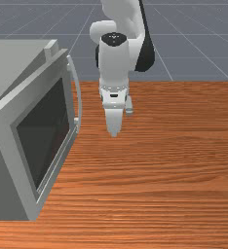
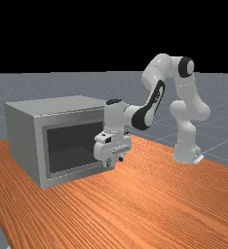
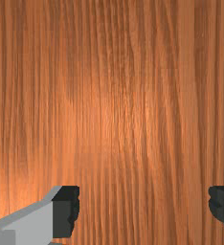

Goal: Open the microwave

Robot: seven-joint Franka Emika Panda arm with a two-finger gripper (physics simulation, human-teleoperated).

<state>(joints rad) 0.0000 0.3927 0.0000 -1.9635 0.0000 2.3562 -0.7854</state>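
Microwave (image 1: 18, 65), grey and box-shaped, stands upright on the bench (image 1: 160, 170) at the front view's left; the far view also places it left of the arm's base (image 2: 186, 148). Its door (image 1: 9, 141) carries a dark rectangular window (image 1: 43, 133) in a grey frame. The door is closed or nearly so; whether a narrow gap exists along its upper edge cannot be determined. A pale, curved handle (image 1: 78, 95) runs along the door's far edge in the front view, on the side toward the arm (image 1: 118, 61).

The gripper (image 2: 114, 161) points downward in front of the microwave, overlapping the window's right end in the far view. In the front view it is to the right of the handle, near it but not touching, with bench surface visible between the two. In the wrist view the gripper (image 3: 144, 210) has its two fingers (image 3: 65, 213) well apart, dark pads facing each other and nothing held between them. Orange-brown wood grain lies beneath. The arm reaches in from the far view's right, bent at its joints.
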